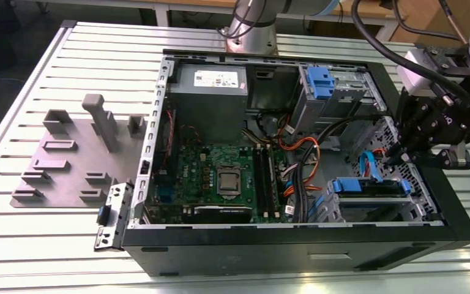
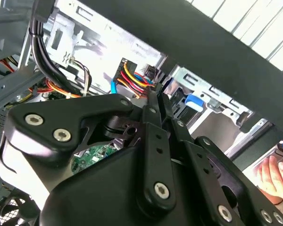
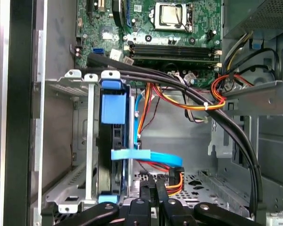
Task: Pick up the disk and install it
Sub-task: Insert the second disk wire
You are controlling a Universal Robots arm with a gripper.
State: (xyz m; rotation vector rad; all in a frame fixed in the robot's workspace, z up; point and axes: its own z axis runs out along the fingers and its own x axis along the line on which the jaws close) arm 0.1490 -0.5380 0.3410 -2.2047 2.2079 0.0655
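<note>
Black fingers (image 3: pixel 154 188) nearly closed, beside the blue-railed disk (image 3: pixel 114 141) seated edge-on in its cage (image 3: pixel 68 132).

Your arm (image 1: pixel 256 21) has a silver tube, grey joints, thick black cables looping over it. The gripper (image 2: pixel 155 101) is matte black, angular linkage plates with silver screw heads.

bench (image 1: pixel 39 245): ribbed light metal, matt | computer case (image 1: pixel 300 251): black outer panel, satin; bare grey sheet metal inside | end effector (image 2: pixel 156 101): black matt links, bright metal screw heads | drive cage (image 3: pixel 85 141) beside end effector: perforated grey metal, blue plastic latch | cables (image 3: pixel 179 101): glossy plastic sheathing | fixture plate (image 1: pixel 68 165): grey matt plastic
</note>
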